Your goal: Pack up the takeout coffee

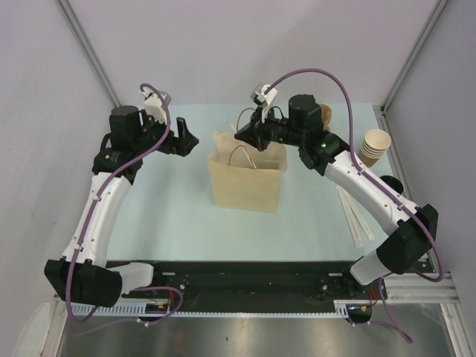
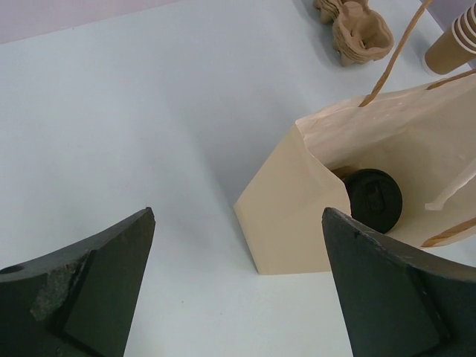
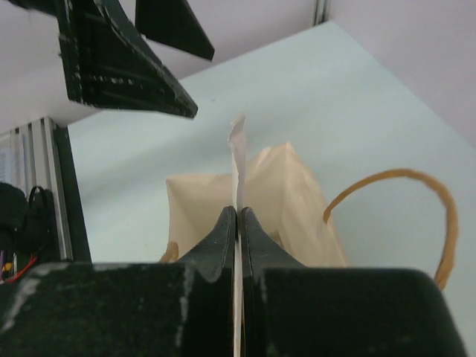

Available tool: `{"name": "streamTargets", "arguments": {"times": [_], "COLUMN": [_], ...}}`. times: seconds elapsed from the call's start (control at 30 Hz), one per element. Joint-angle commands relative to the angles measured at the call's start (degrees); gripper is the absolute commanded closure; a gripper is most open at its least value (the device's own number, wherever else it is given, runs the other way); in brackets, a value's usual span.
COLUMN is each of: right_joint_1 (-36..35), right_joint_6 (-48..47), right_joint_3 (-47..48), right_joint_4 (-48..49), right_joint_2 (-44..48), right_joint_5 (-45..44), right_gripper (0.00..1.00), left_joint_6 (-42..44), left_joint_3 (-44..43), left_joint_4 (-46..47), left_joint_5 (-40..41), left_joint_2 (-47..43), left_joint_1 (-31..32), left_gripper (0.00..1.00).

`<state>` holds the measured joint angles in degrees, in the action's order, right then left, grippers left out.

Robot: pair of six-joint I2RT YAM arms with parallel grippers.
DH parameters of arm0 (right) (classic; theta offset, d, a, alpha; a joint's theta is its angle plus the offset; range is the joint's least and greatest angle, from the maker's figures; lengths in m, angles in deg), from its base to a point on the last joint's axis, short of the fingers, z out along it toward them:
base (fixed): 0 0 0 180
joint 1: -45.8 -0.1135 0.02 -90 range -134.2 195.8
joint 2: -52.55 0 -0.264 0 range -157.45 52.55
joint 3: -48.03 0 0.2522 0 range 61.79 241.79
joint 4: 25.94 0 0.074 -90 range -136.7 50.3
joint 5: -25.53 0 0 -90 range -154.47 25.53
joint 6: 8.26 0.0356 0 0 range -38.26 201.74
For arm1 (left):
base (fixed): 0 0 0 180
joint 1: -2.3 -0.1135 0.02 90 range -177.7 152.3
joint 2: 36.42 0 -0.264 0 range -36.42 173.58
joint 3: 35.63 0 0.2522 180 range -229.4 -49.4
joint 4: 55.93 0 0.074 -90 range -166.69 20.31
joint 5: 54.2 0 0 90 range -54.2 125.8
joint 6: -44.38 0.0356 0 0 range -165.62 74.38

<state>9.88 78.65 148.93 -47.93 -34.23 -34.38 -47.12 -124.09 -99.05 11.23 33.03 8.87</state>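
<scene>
Loose straws [image 1: 355, 216]: lying on the counter [image 1: 186, 216], right of the bag and nearer the arm bases, well apart from it.
Bag [image 1: 245, 186]: upright, mouth open, twisted handles [image 3: 416, 193] raised.
Takeout coffee [image 2: 375, 199]: standing inside the bag. Only its black lid shows, seen from the left wrist view.
Left fingers [image 1: 186, 137]: spread wide with nothing in them, hovering just left of the bag near its top edge.
Right fingers [image 1: 256, 140]: pinched tight on a thin wrapped straw [image 3: 237, 149] above the bag's mouth. The straw sticks out past the tips.
Spare cups [image 1: 375, 146]: stacked right of the bag, farther back.
Step in hand: probably dropping the straw in beside the coffee.
Doing it well: aim the straw's lower end between the bag wall and the lid, clear of the handles. Lower it into the mouth before letting go, so it cannot tip out or knock the cup.
</scene>
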Motion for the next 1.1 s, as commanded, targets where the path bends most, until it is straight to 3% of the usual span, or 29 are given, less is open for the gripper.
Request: {"name": "streamTargets", "arguments": {"times": [0.0,0.2,0.47,0.53,0.8,1.0,1.07], "right_joint_1": [-0.5,-0.4,-0.3,0.1,7.1,23.2,29.9], "right_joint_6": [-2.9,-3.9,-5.3,-5.3,-1.8,5.9,6.8], "right_joint_3": [-1.6,-2.1,0.0,1.3,4.5,-1.9,-4.5], "right_joint_4": [-1.9,-3.4,-2.1,-2.0,-8.4,-17.0,-19.5], "right_joint_2": [3.2,4.6,8.7,9.6,14.7,20.1,22.6], "right_joint_5": [1.4,0.0,-3.6,-6.3,-15.7,-16.6,-15.1], "right_gripper": [0.95,0.72,0.58,0.51,0.01,0.0,0.0], "left_joint_6": [-0.2,0.8,1.1,1.3,3.9,7.4,8.1], "left_joint_3": [0.0,-1.6,-2.7,-3.8,-9.1,-12.1,-11.2], "left_joint_4": [0.0,-1.7,-4.6,-5.3,-10.7,-15.7,-16.7], "left_joint_5": [-0.9,-0.9,-1.7,-1.4,-4.9,-10.7,-8.6], "left_joint_2": [-0.4,0.4,0.5,0.7,2.8,4.6,4.6], "left_joint_1": [-0.6,-0.7,-0.9,-0.9,-5.6,-11.1,-11.4], "left_gripper": [0.01,0.01,0.0,0.0,0.01,0.0,0.0]}}
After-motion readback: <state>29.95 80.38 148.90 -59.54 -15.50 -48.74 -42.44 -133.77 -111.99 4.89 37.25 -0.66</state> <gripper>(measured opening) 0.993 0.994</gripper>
